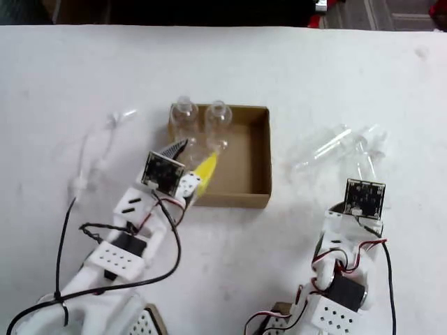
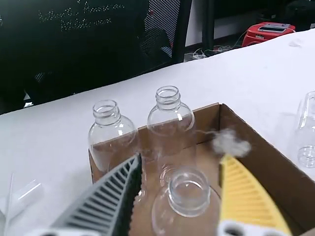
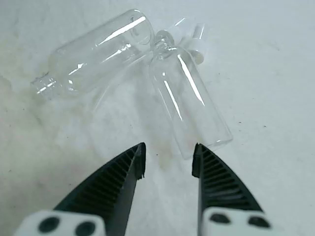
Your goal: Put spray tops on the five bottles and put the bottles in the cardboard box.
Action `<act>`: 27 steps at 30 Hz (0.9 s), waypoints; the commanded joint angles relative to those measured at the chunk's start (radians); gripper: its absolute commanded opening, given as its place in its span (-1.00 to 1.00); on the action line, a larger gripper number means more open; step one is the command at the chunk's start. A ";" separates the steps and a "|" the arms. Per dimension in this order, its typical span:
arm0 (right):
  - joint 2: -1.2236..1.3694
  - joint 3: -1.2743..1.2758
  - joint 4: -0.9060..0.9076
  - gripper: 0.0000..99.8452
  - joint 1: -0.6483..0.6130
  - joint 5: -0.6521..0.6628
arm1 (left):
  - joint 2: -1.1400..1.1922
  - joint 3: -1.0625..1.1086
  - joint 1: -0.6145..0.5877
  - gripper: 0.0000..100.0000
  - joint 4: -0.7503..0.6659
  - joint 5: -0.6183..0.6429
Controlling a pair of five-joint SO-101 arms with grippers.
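**A:** The grey and yellow fingers (image 2: 110, 199) of the left gripper (image 1: 199, 151), how do they stand?

**B:** Pressed against either side of an upright clear plastic bottle with an open neck (image 2: 187, 191). The arm slants in from 7 o'clock; the gripper hangs over the 8 o'clock corner of the brown cardboard box (image 1: 237, 199).

**A:** And the right gripper (image 3: 168, 147)?

**B:** Its black fingers are apart with nothing between them; it hangs low over the white table (image 1: 230, 63), at the box's 4 o'clock and well apart from it.

**A:** What lies near it?

**B:** An uncapped clear bottle with a loose white spray top (image 3: 189, 98) by its neck lies just beyond the fingertips; another uncapped clear bottle on its side (image 3: 98, 54) touches it.

**A:** What is in the box?

**B:** Two more upright uncapped bottles (image 1: 185, 115) stand side by side in its 11 o'clock corner; the held bottle stands just beside them. Other loose spray tops with thin tubes (image 1: 78, 185) lie on the table at the box's 9 o'clock.
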 commanded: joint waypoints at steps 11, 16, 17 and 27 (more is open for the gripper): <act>-0.001 0.009 0.005 -0.72 -0.010 0.003 | -0.019 -0.014 -0.036 -0.39 -0.018 0.068; -0.001 0.009 0.005 -0.72 -0.010 0.003 | -0.019 -0.034 -0.038 -0.39 -0.012 0.069; -0.001 0.009 0.005 -0.72 -0.010 0.003 | -0.019 -0.041 -0.050 -0.39 -0.012 0.069; -0.001 0.009 0.005 -0.72 -0.010 0.003 | -0.021 -0.180 -0.147 -0.38 0.173 0.195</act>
